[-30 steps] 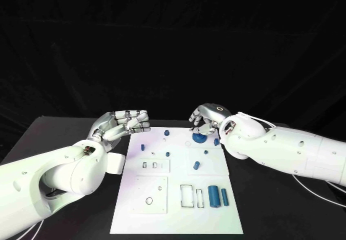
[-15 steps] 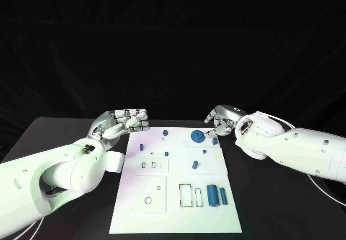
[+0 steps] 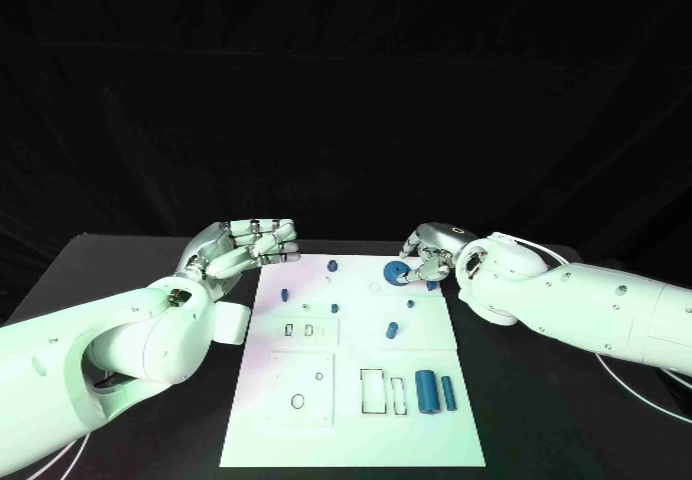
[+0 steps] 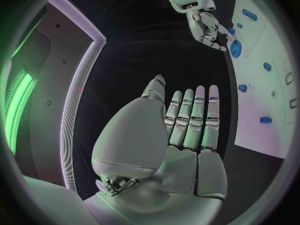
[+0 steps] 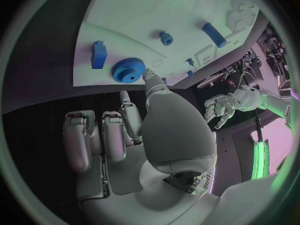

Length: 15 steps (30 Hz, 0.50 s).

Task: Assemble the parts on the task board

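The white task board [image 3: 353, 430] lies in the middle of the black table. A blue gear [image 3: 395, 270] [image 5: 128, 70] [image 4: 235, 48] sits flat near its far edge. My right hand [image 3: 434, 254] [image 5: 134, 135] is just right of the gear, its thumb tip touching the gear's rim and holding nothing; its other fingers stay back from it. My left hand [image 3: 245, 245] [image 4: 181, 135] hovers off the board's far left corner, fingers straight side by side, with nothing in it. Small blue pegs [image 3: 391, 329] stand around the board's far half.
A thick blue cylinder [image 3: 427, 389] and a thinner one [image 3: 449, 393] lie at the board's near right, beside rectangular slots [image 3: 372, 390]. A blue block [image 5: 98, 54] lies next to the gear. Both white forearms flank the board.
My right hand lifted off the gear and drew away to the right, then came back so that its thumb meets the gear's rim. The left hand has not moved.
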{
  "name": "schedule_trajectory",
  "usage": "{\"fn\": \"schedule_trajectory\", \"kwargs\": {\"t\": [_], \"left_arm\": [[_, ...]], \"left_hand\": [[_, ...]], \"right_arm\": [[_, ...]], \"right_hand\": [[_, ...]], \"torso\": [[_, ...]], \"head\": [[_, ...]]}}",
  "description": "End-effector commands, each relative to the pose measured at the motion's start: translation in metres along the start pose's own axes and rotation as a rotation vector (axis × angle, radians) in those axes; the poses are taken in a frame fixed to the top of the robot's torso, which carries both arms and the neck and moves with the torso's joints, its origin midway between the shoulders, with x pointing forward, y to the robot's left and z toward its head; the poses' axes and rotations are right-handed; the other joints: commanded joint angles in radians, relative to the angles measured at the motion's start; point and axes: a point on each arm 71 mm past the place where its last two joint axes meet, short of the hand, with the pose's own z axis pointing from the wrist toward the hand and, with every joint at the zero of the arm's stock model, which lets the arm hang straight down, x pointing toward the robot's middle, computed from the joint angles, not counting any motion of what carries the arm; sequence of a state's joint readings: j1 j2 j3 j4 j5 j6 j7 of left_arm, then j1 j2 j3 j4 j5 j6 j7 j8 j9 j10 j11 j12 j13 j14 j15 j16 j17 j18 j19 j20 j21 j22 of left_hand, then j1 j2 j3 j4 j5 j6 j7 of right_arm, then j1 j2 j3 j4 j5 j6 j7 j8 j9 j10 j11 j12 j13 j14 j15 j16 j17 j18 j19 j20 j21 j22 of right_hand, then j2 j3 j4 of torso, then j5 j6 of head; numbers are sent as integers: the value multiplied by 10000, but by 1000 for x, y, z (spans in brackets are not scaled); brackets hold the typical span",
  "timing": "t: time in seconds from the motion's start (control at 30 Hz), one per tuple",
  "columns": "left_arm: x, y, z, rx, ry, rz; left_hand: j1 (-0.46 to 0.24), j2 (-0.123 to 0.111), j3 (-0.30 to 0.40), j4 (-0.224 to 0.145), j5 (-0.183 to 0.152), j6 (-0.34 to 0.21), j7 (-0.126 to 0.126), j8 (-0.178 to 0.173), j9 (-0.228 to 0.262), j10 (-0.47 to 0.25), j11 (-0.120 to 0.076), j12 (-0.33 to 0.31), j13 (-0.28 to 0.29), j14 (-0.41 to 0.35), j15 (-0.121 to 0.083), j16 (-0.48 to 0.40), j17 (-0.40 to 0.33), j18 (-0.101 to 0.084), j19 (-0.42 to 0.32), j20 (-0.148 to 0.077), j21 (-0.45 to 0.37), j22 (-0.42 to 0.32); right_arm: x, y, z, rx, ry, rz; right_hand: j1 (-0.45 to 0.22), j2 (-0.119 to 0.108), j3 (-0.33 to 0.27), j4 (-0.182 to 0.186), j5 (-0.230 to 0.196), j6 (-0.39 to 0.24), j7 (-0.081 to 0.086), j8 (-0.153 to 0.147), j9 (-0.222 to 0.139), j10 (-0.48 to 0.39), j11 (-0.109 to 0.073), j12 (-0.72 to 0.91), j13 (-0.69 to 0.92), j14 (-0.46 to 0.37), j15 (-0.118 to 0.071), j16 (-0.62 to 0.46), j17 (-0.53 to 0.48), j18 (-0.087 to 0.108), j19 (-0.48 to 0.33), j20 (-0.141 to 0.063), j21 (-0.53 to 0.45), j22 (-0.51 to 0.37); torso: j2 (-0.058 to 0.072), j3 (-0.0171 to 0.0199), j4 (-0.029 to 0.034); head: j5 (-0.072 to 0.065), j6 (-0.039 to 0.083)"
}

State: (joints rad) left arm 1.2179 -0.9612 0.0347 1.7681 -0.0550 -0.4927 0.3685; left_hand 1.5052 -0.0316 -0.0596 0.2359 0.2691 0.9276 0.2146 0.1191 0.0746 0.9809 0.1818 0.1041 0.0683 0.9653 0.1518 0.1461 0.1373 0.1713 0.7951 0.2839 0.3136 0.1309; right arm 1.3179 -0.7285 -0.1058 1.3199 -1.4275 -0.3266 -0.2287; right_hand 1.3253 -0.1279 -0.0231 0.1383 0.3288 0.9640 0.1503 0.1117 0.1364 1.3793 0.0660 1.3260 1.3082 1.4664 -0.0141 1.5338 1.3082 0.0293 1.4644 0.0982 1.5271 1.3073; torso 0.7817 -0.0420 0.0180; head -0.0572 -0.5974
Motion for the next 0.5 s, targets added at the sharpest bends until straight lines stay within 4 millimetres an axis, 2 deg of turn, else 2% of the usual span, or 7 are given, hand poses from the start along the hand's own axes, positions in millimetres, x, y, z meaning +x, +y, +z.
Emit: {"fn": "schedule_trajectory", "kwargs": {"t": [0.03,0.27,0.5], "left_arm": [[3,-1,1,49,209,-79],[3,-1,1,38,210,-80],[4,-1,1,25,234,-89]], "left_hand": [[70,38,-44,10,-46,57,35,-55,-7,-26,-12,-53,-2,25,-10,-33,6,104,-12,14,-28,-3],[70,38,-44,10,-46,57,35,-55,-7,-26,-12,-53,-2,25,-10,-33,6,104,-12,14,-28,-3],[67,48,-46,14,-45,49,48,-70,-10,-36,-5,-70,-4,28,-7,-51,8,108,13,12,-10,2]], "right_arm": [[4,1,3,-24,245,-139],[7,0,8,44,302,-97],[9,1,11,-11,407,-90]], "right_hand": [[122,27,-8,57,42,-81,7,56,16,72,11,58,39,884,95,47,1901,-131,622,56,24,2066],[153,95,2,107,103,-83,12,79,29,80,18,121,106,900,103,83,1979,-141,650,66,50,2106],[221,215,45,139,219,-59,10,121,48,46,17,136,126,904,107,98,2007,-143,656,74,57,2119]], "torso": [[-1,5,4],[8,2,5],[19,6,-23]], "head": [[-14,8],[-26,4],[21,12]]}}
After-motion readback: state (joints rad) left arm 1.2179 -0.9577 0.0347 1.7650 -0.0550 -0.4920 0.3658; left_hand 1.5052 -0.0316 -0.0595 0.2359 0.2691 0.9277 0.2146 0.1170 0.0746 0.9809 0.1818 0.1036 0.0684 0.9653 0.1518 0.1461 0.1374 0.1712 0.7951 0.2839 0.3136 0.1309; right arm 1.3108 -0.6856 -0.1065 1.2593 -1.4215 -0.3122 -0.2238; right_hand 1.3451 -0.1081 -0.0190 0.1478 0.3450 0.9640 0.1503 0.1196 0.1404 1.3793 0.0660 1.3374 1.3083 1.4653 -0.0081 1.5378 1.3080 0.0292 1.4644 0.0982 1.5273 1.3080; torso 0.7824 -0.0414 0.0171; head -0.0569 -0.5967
